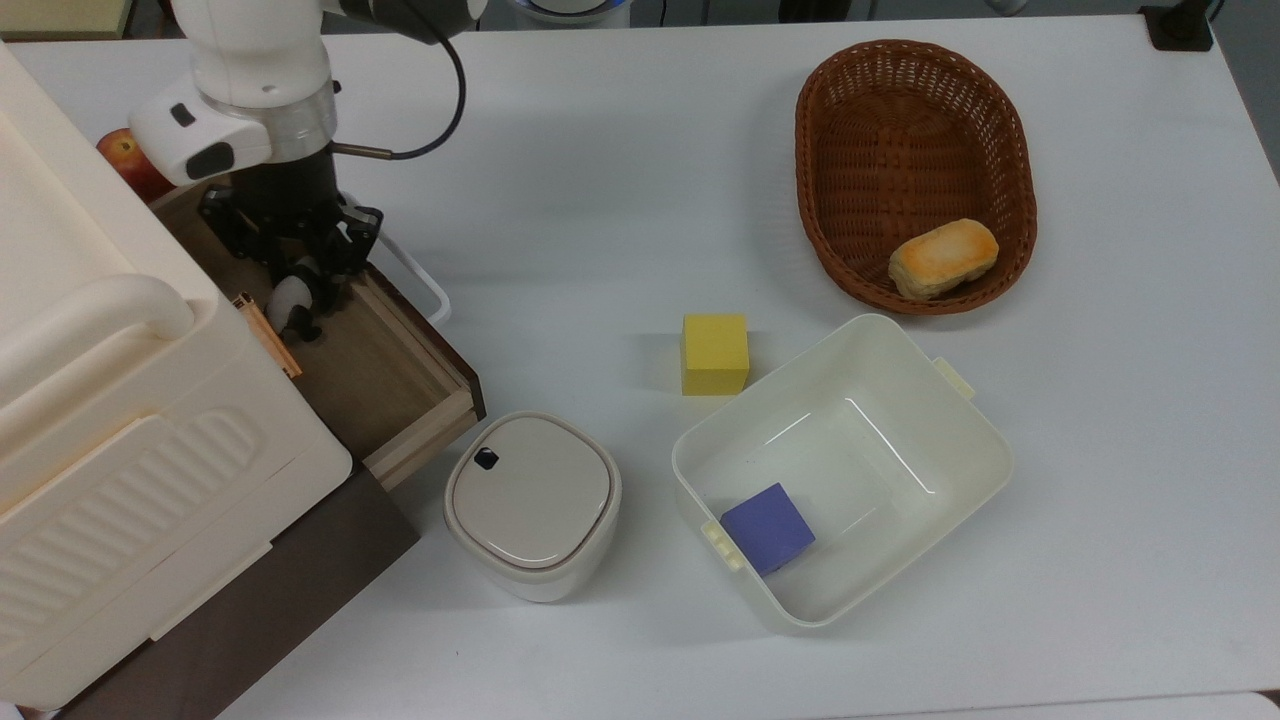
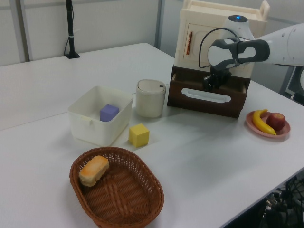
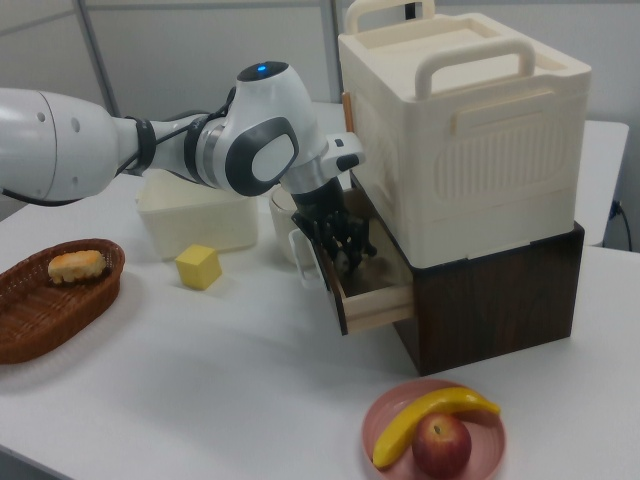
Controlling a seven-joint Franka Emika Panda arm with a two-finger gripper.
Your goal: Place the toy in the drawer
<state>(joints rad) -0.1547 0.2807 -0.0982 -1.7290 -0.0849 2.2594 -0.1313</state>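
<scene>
The toy (image 1: 292,303), a tiny black-and-white panda, hangs low inside the open drawer (image 1: 372,372), near its back by the cream cabinet. My gripper (image 1: 297,290) reaches down into the drawer from above and is starting to open around the toy. In the left view the gripper (image 2: 214,83) dips behind the drawer's dark front panel (image 2: 209,100) with its white loop handle. In the right view the gripper (image 3: 347,247) sits over the light-wood drawer (image 3: 378,292), which is pulled out toward the right view's left.
A cream cabinet (image 1: 110,400) overhangs the drawer's inner side. A lidded round container (image 1: 530,500) stands by the drawer's corner. Further along are a yellow cube (image 1: 715,353), a white tub (image 1: 985,440) holding a purple cube (image 1: 768,527), and a wicker basket (image 1: 815,170) with bread (image 1: 943,258). A fruit plate (image 3: 390,420) lies by the cabinet.
</scene>
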